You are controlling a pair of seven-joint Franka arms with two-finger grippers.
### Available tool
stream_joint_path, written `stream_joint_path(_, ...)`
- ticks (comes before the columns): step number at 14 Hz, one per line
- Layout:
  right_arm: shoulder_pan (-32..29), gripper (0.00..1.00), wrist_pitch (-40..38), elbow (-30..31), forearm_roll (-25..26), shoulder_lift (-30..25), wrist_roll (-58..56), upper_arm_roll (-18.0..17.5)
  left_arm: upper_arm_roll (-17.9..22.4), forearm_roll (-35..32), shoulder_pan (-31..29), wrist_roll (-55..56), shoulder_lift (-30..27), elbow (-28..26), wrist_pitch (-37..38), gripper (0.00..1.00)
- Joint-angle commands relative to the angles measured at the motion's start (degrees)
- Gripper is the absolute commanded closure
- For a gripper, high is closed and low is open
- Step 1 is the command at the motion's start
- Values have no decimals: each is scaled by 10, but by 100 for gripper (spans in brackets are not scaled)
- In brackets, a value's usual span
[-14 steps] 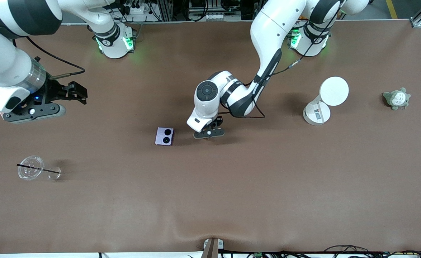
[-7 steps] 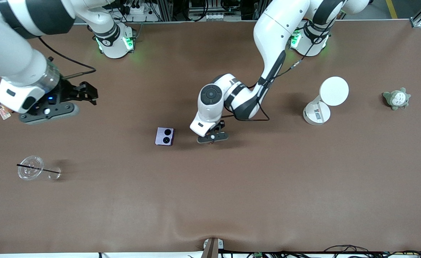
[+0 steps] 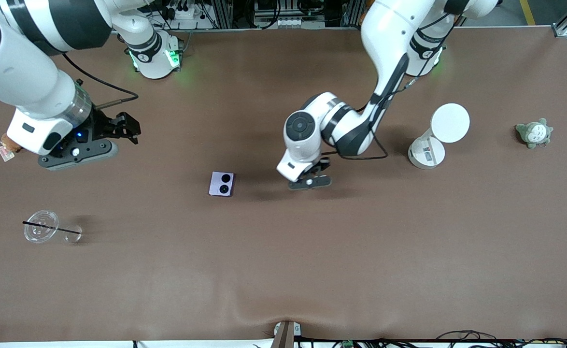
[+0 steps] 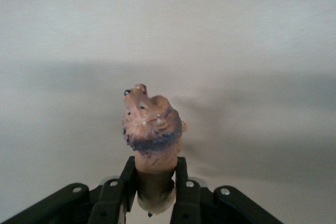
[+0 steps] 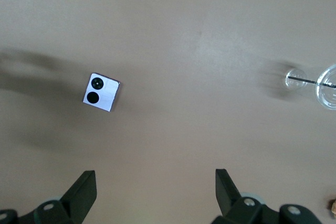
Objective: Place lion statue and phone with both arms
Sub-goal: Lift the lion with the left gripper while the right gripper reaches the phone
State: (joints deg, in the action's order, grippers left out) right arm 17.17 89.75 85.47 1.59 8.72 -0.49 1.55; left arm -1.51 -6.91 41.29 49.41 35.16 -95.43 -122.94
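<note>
Lion point(image 4: 152, 129) sits pinched in my left tool point(image 4: 153, 195), gripped low on its body with the head poking out past the fingertips. From the front view that tool point(image 3: 309, 182) hangs low over the middle of the desk point(image 3: 361, 251), toward the left arm's end from the phone point(image 3: 221, 183). I judge the lion light, hard and a bit slick, likely resin or painted plastic, so the grip must not loosen before it touches down; a thin tail would be the part to snap, and I'd keep the fingers off it.

Phone lies flat on the desk, lenses up, well apart from both tools. My right tool point(image 3: 129, 126) hovers with its fingers point(image 5: 84, 190) spread wide, over the desk toward the right arm's end. I'd call the phone stiff, smooth and heavier than the lion, lying low against the desk; I'd take it across two opposite edges, not the face, and squeeze firmly since the shell looks slippery.
</note>
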Motion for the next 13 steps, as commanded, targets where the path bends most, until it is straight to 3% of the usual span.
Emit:
stream_joint_path(1,16,0,13,-1,-4,25,4,4,-2,-21,-17,-33,-97,-122,-5,100)
stream_joint_path(7,48,0,57,-1,-4,104,65,4,-3,-60,-48,-99,-142,-229,-37,100)
stream_joint_path(10,50,0,98,5,-53,152,132,4,-3,-74,-95,-103,-163,-291,-95,100)
stream_joint_path(13,70,0,169,42,-59,181,194,4,-4,-105,-131,-127,-194,-338,-121,100)
